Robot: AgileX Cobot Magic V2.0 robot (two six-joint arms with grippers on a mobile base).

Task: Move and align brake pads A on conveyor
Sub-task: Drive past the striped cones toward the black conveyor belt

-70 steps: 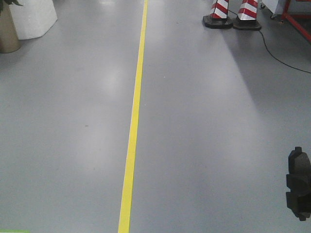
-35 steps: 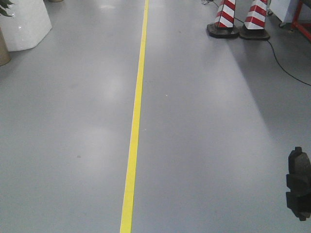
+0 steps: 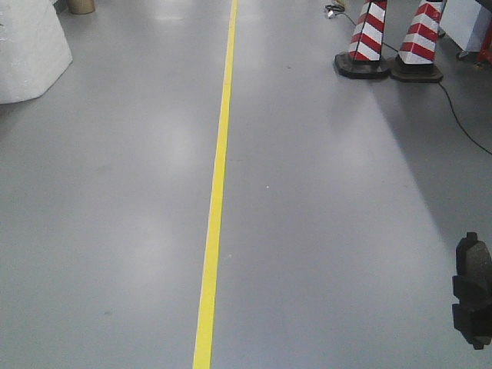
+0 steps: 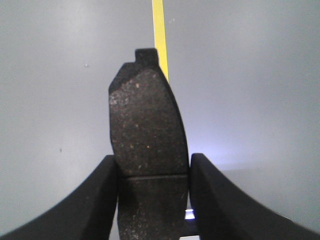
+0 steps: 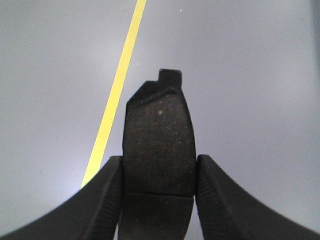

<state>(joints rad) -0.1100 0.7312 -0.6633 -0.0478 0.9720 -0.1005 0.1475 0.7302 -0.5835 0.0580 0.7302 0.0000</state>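
Striped cones (image 3: 388, 46) have slid lower in the front view. Both arms point down over the grey floor (image 3: 115, 231) by the yellow line (image 3: 215, 192). The left pincer (image 4: 152, 167) pinches a brake pad (image 4: 145, 120), and the right pincer (image 5: 159, 167) pinches a second brake pad (image 5: 159, 125).

Looks like a factory or workshop hall | smooth grey painted floor (image 3: 346, 231) | yellow lane line (image 3: 215, 192) | red-and-white striped cones (image 3: 370, 38) | loose black cable (image 3: 453, 111)
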